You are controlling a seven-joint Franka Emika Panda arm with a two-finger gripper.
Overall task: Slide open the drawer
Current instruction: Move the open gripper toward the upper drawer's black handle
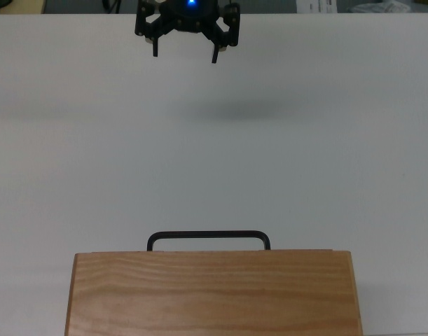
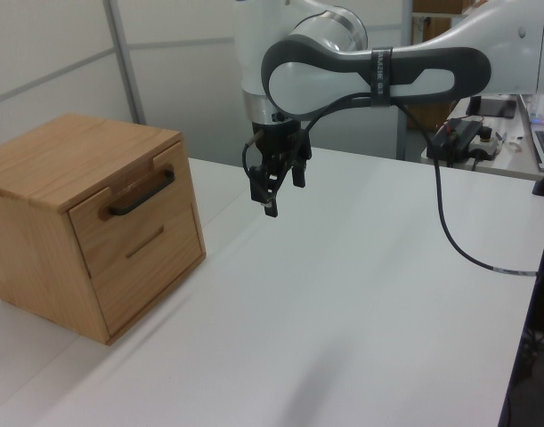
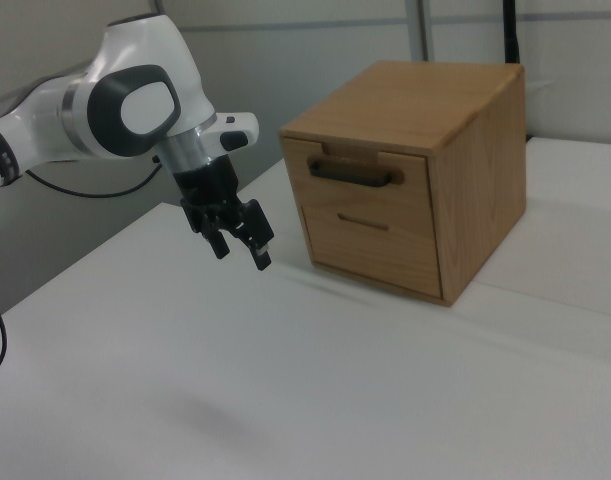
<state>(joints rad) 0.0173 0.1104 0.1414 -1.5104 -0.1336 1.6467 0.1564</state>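
Small white lettering is seen on the black band of the arm (image 2: 378, 71) in the left view's upper centre, too small to be read. A plain white table (image 1: 214, 161) fills each frame, with grey partition panels behind. The wooden cabinet (image 3: 425, 170) stands at the right view's upper right; its top drawer (image 3: 360, 180) is shut, its black bar handle (image 1: 208, 238) lying horizontally across the front. The gripper (image 1: 185, 50), at the top view's upper edge, is held above the table with fingers spread, empty, well apart from the handle.

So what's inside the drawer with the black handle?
Can't tell. The drawer is shut, so its inside is hidden. Only its wooden front and handle show. The tool hangs apart from it.
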